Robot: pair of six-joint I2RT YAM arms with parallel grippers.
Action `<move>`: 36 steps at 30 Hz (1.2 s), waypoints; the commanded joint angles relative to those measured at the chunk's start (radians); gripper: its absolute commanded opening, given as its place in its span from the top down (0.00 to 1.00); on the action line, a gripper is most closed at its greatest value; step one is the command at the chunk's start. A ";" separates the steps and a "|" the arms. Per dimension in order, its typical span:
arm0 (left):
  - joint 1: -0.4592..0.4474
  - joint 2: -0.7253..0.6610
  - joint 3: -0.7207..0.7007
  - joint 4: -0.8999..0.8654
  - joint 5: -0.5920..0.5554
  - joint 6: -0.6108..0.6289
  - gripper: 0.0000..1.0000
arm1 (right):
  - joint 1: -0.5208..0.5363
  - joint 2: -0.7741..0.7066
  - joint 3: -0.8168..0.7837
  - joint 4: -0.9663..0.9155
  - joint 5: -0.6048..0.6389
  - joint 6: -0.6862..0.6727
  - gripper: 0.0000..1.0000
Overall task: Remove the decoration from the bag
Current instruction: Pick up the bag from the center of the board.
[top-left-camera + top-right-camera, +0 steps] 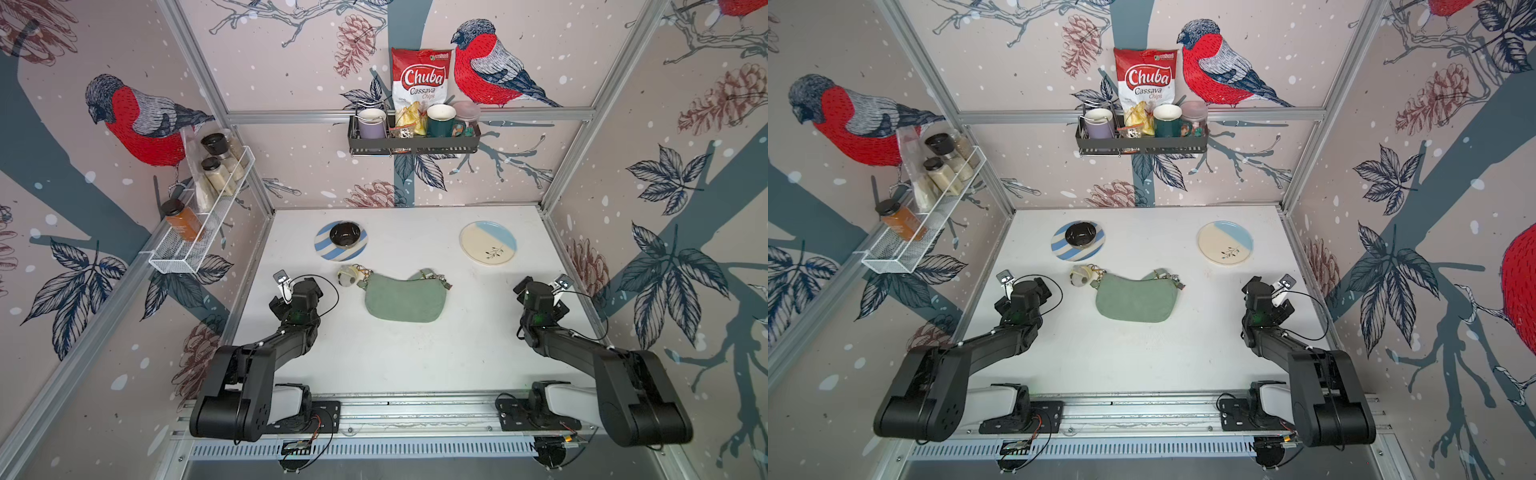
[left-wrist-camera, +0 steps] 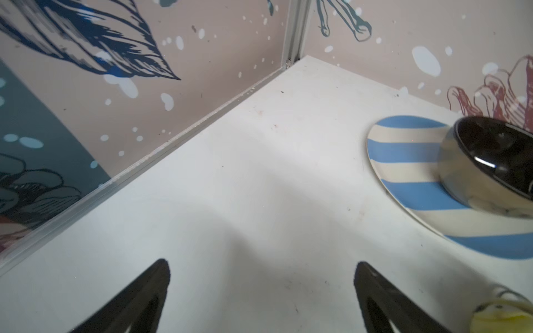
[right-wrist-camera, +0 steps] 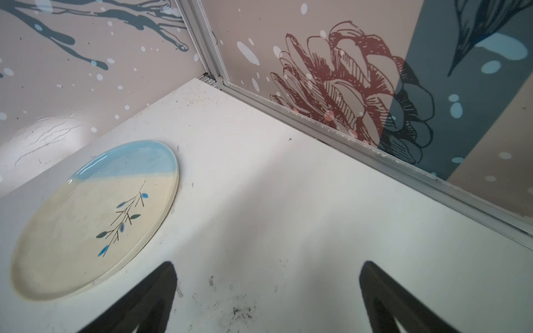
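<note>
The sage-green bag [image 1: 403, 300] [image 1: 1136, 300] lies flat in the middle of the white table, strap toward the back. At its left ring hangs the decoration [image 1: 348, 276] [image 1: 1080, 276], a round cream charm on a short chain, resting on the table. Its edge shows blurred in the left wrist view [image 2: 503, 315]. My left gripper [image 2: 262, 263] is open over bare table, left of the charm and apart from it. My right gripper [image 3: 268, 264] is open over bare table, well to the right of the bag. Both arms' wrists [image 1: 303, 293] [image 1: 538, 297] flank the bag.
A blue-striped plate [image 1: 322, 245] [image 2: 403, 161] with a black bowl [image 1: 345, 235] stands behind the charm. A cream and blue plate [image 1: 488, 248] [image 3: 95, 219] is at the back right. A wire spice rack [image 1: 199, 232] and a black shelf [image 1: 413, 143] hang on the walls.
</note>
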 commanded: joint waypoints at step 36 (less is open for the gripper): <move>-0.163 -0.225 0.448 -0.898 -0.406 -0.110 0.02 | 0.302 -0.022 0.639 -0.986 -0.006 0.165 0.01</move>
